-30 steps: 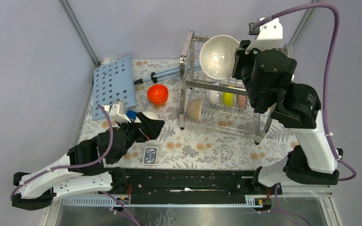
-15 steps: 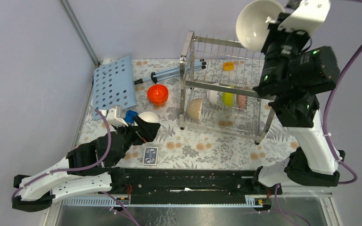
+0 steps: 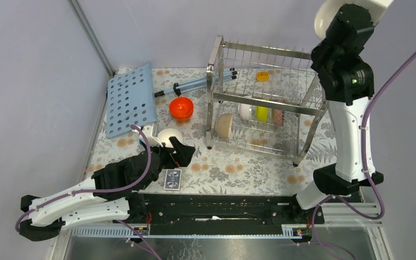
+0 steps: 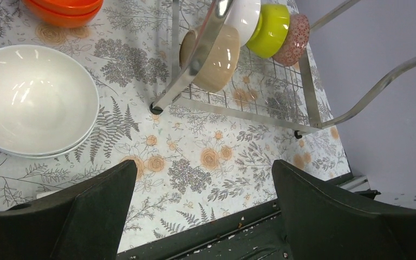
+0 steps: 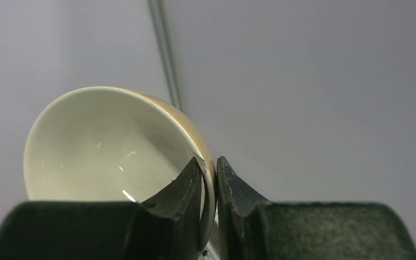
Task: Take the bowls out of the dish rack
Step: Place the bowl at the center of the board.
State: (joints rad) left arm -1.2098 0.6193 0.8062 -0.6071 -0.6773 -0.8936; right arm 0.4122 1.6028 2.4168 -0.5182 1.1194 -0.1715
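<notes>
The steel dish rack (image 3: 265, 100) stands at the back right. Its lower tier holds a tan bowl (image 3: 225, 125), a white bowl (image 3: 245, 111), a yellow-green bowl (image 3: 262, 114) and a pink speckled bowl (image 3: 277, 116). My right gripper (image 5: 210, 168) is shut on the rim of a cream bowl (image 5: 108, 146), held high above the rack's right end (image 3: 324, 19). My left gripper (image 3: 182, 153) is open and empty, well above the table, just right of a white bowl (image 4: 32, 97) standing on the table. An orange bowl (image 3: 181, 108) sits behind it.
A light-blue perforated board (image 3: 130, 97) leans at the back left. A clear tube (image 3: 200, 84) lies behind the orange bowl. A playing card (image 3: 173, 179) lies near the front edge. A small yellow object (image 3: 262, 76) sits on the rack's upper tier.
My right arm has carried the cream bowl further to the right. My left gripper has sunk a little, beside the white bowl.
</notes>
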